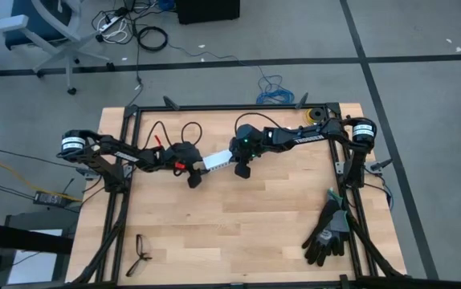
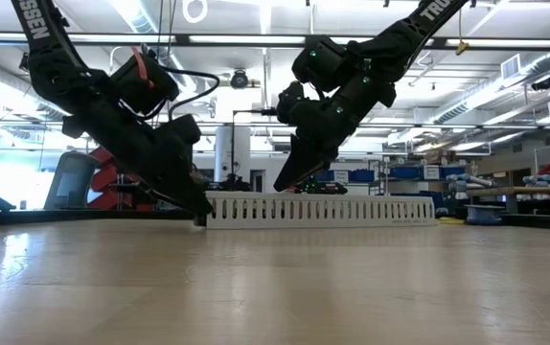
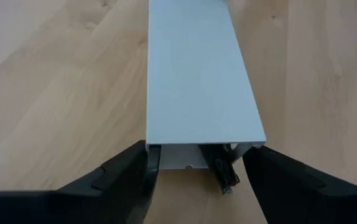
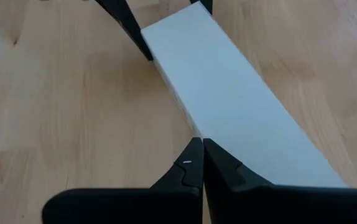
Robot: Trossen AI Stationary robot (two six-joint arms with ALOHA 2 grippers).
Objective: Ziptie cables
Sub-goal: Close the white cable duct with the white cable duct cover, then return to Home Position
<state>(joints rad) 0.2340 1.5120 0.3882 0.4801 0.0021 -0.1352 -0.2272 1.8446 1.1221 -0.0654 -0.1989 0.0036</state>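
Note:
A white slotted duct (image 1: pixel 217 162) with a plain lid lies flat on the table between my two grippers; it also shows as the duct (image 2: pixel 318 209). Dark and red wire ends (image 3: pixel 226 173), part of the cables, peek from the duct's open near end. My left gripper (image 1: pixel 193 173) stands at the duct's left end, its fingers astride it. My right gripper (image 4: pixel 198 149) is shut, its tips at the lid's long edge around the middle of the duct. I cannot make out the ziptie. My left gripper holds the duct's open end (image 3: pixel 166 155) between its two fingers (image 3: pixel 129 171), one on each side wall, coming slanting down from the table's left and along the duct. The duct lies flat on the table. My right gripper has its shut fingertips (image 4: pixel 191 158) at the lid's long edge (image 4: pixel 188 124), slanting down from the right; whether they touch it, I cannot tell.
Black gloves (image 1: pixel 327 233) lie by the right near corner. A thin black bent thing (image 1: pixel 140 254) lies near the left near corner. A yellow and black roll (image 1: pixel 317 116) sits at the far right rail. Bare wood (image 1: pixel 238 225) stretches across the table's near half.

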